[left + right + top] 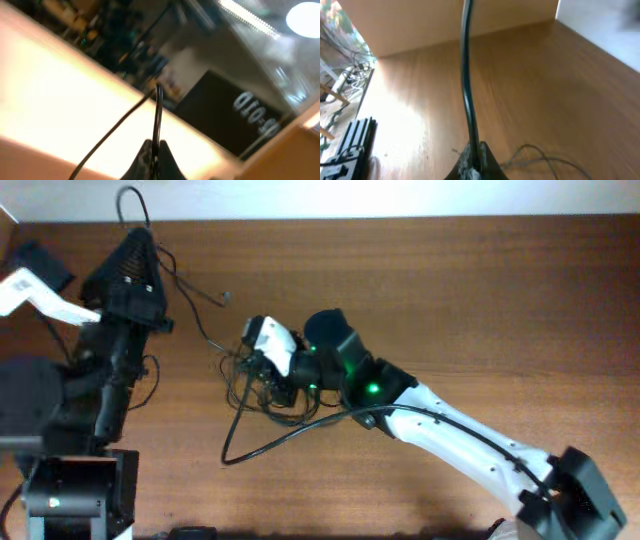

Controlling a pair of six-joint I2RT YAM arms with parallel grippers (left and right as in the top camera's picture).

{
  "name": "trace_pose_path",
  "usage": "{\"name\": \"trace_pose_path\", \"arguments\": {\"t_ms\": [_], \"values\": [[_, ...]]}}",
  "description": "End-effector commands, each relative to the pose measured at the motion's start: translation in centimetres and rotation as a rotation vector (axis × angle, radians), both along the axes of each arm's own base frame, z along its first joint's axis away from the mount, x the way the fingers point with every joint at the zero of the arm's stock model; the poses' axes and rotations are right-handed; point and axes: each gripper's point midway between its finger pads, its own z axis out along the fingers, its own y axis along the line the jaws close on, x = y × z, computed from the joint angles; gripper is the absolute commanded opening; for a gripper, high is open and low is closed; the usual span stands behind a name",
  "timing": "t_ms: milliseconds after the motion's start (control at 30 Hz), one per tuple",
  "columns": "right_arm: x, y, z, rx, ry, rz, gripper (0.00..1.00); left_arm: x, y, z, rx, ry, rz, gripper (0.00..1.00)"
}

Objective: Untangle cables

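Tangle of cables sits under our right gripper, clamped on one strand; left gripper pinches another, well apart leftward

Quick headcount from where I'm standing: two arms, the left arm and the right arm. There's one gripper on each, so two: left gripper and right gripper. One wooden table. The cables are the tricky bit. There's one knotted clump in the middle, and I honestly can't count the separate cords inside it. One cord shows at each gripper's fingers, so two there. I can spot just one small plug end.
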Motion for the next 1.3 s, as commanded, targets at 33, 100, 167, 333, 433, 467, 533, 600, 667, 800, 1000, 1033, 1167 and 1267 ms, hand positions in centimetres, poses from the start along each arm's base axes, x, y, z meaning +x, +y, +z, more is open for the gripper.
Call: {"name": "trace_pose_path", "arguments": {"t_ms": [33,100,167,333,433,467,533,600,667,800,1000,1033,1167,1267], "values": [[-0.8,-6.2,9.2,0.089,-0.108,-0.076,0.04,2.8,-2.6,-6.1,0.308,0.155,-0.149,0.0],[-2.4,-7.2,12.0,0.158,-0.142,-0.005,0.04,2.1,-7.2,-7.5,0.399,0.112,-0.451,0.0],[-2.4,-7.2,12.0,0.16,-0.144,-0.002,0.04,1.3,-9.7,-8.5,0.385,0.101,-0.652,0.0],[0.0,-7.1,13.6,0.202,-0.24,-0.106,0.04,-0.4,-12.2,-9.4,0.334,0.091,-0.906,0.0],[1.4,-7.7,13.8,0.196,-0.26,-0.19,0.04,-0.8,-12.9,-9.4,0.334,0.091,-0.93,0.0],[1.6,-7.8,14.1,0.204,-0.272,-0.199,0.05,-1.0,-13.3,-9.5,0.335,0.089,-0.945,0.0],[1.6,-7.8,14.4,0.212,-0.28,-0.199,0.07,-1.3,-13.7,-9.5,0.336,0.087,-0.959,0.0],[1.6,-7.8,14.4,0.212,-0.28,-0.201,0.12,-1.3,-13.8,-9.6,0.333,0.094,-0.961,0.0],[2.1,-8.0,14.4,0.207,-0.284,-0.229,0.19,-1.4,-13.8,-9.9,0.324,0.112,-0.964,0.0],[2.1,-8.0,14.8,0.219,-0.297,-0.229,0.28,-1.5,-13.8,-10.1,0.316,0.13,-0.969,0.0],[2.4,-7.5,13.9,0.209,-0.284,-0.22,0.04,-1.5,-13.8,-10.1,0.292,0.146,-0.97,0.0],[2.7,-7.4,13.5,0.202,-0.276,-0.22,0.04,-1.5,-13.8,-10.1,0.293,0.145,-0.97,0.0],[6.5,-12.3,8.7,-0.029,-0.187,-0.529,0.04,1.6,-11.6,-12.1,0.311,0.261,-0.746,0.07],[8.5,-18.8,9.8,-0.064,-0.19,-0.709,0.04,2.7,-9.9,-14.1,0.316,0.369,-0.621,0.26]]}}
